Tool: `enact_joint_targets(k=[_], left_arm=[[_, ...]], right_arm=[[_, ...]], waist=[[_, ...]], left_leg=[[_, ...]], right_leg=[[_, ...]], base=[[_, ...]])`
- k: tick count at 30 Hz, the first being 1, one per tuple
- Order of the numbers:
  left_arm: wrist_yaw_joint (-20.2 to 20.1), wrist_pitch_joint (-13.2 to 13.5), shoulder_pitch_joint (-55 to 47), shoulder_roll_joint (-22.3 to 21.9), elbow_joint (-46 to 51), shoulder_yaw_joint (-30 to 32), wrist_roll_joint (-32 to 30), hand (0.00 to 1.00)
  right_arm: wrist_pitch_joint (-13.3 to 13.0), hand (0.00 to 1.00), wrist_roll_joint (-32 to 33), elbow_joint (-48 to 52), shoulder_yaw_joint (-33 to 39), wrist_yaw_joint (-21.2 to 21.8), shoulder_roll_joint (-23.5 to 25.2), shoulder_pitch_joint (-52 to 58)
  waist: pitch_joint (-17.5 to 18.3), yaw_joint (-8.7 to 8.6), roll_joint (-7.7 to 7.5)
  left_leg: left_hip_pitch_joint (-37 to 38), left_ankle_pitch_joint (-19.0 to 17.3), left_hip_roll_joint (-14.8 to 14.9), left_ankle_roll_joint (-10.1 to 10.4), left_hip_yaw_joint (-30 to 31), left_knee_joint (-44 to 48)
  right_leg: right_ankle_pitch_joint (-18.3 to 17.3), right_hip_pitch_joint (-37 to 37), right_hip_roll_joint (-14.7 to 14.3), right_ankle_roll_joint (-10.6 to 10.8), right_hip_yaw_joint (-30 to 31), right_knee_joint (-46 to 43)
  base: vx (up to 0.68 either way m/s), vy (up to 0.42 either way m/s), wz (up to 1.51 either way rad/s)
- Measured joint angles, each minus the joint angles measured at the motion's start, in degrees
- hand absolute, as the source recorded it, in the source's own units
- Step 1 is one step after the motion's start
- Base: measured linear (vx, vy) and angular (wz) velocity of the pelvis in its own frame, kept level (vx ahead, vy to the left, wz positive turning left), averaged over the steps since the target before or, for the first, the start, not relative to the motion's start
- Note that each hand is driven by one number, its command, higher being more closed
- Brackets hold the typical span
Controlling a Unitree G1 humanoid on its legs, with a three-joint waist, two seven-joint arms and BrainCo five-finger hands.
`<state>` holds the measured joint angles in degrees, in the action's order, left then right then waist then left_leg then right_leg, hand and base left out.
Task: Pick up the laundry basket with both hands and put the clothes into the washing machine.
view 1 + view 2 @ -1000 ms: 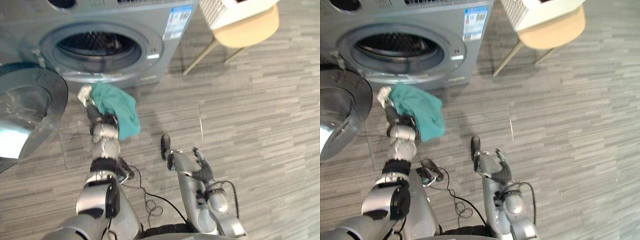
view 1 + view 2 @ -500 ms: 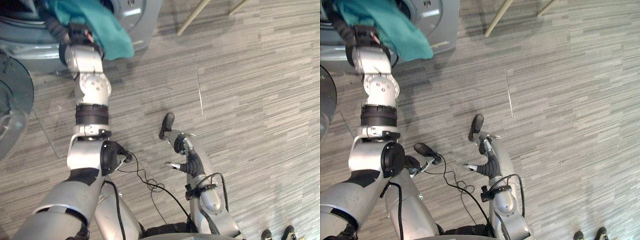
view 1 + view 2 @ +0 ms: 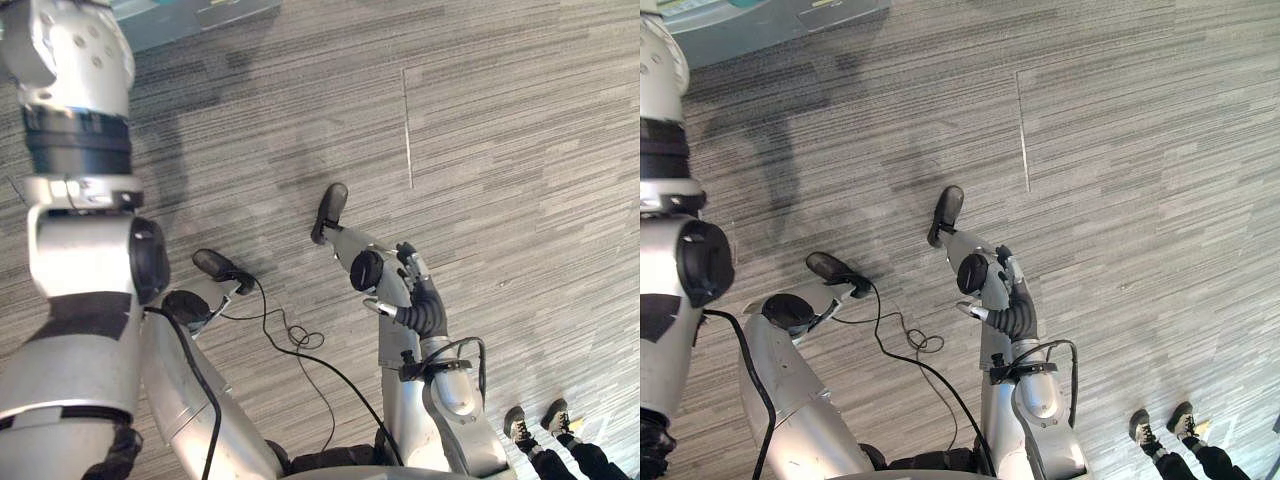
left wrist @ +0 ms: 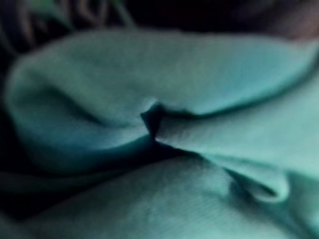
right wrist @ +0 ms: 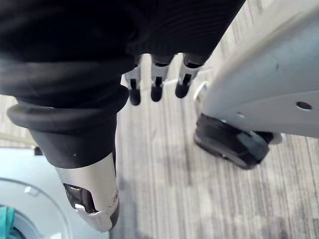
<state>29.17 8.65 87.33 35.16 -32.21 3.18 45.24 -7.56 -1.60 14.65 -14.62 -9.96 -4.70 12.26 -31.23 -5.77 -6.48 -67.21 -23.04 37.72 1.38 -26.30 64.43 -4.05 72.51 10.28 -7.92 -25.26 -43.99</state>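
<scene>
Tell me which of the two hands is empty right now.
The right hand: its silver fingers hang straight over the grey plank floor, holding nothing. The left arm reaches out, and its wrist view looks close onto crumpled teal cloth.

No writing can be read anywhere, it seems.

- My right hand (image 3: 395, 280) hangs with its fingers loose over bare grey floor (image 3: 520, 150), with my right leg close beside it.
- The washing machine (image 3: 760, 30) walls off the floor's far left corner.
- A person's shoes (image 3: 530, 425) stand at the floor's near right corner, well apart from my hand.
- Teal cloth (image 4: 164, 149) crowds right against my left wrist, its folds packed close.
</scene>
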Motion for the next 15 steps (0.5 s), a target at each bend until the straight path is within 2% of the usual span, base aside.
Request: enact_joint_targets(k=[3, 6, 10, 12, 15], left_arm=[[-0.1, -2.6, 3.6, 3.1, -2.4, -0.9, -0.3, 1.0], [-0.4, -4.0, 5.7, 5.1, -4.9, -0.8, -1.0, 1.0], [-0.5, -5.1, 6.1, 7.1, -6.8, -0.7, -1.0, 1.0], [-0.5, -5.7, 6.1, 7.2, -7.1, -0.4, -0.9, 1.0], [-0.3, -5.7, 5.9, 8.1, -7.1, 0.4, -0.9, 1.0]], right_arm=[[0.0, 0.0, 1.2, 1.8, 1.2, 0.1, -1.3, 0.3], [-0.1, 0.0, 1.8, 4.5, 2.6, 0.2, -2.9, 1.7], [-0.6, 0.0, 3.7, 5.6, 3.3, 0.4, -5.3, 2.3], [-1.0, 0.0, 4.0, 7.5, 3.3, 1.3, -6.7, 4.9], [-1.0, 0.0, 4.6, 8.3, 2.9, 2.4, -7.8, 6.9]], waist=[[0.0, 0.3, 0.03], [0.1, 0.4, 0.15], [0.0, 0.81, 0.22], [0.0, 1.88, 0.43], [0.0, 1.97, 0.45]], left_leg=[[0.0, 0.0, -0.3, 0.0, -0.2, -0.7], [0.2, 0.6, -1.5, -0.2, -0.5, -2.2], [0.2, 1.7, -2.8, -0.4, -0.9, -4.6], [0.3, 2.0, -3.1, -0.7, -1.1, -5.5], [0.6, 2.1, -3.7, -0.8, -1.3, -6.1]], right_leg=[[0.1, 0.0, 0.2, -0.2, -0.4, 0.2], [0.2, -0.1, 0.8, -0.3, -0.7, 1.1], [1.5, -0.8, 0.8, 0.0, -1.2, 3.9], [2.5, -1.3, 0.6, 0.1, -1.5, 5.7], [3.7, -2.2, 0.5, 0.3, -1.6, 7.4]], base=[[0.01, -0.006, -0.02], [0.0, -0.006, 0.14], [-0.01, 0.013, 0.07], [-0.01, 0.039, 0.03], [-0.01, 0.047, 0.0]])
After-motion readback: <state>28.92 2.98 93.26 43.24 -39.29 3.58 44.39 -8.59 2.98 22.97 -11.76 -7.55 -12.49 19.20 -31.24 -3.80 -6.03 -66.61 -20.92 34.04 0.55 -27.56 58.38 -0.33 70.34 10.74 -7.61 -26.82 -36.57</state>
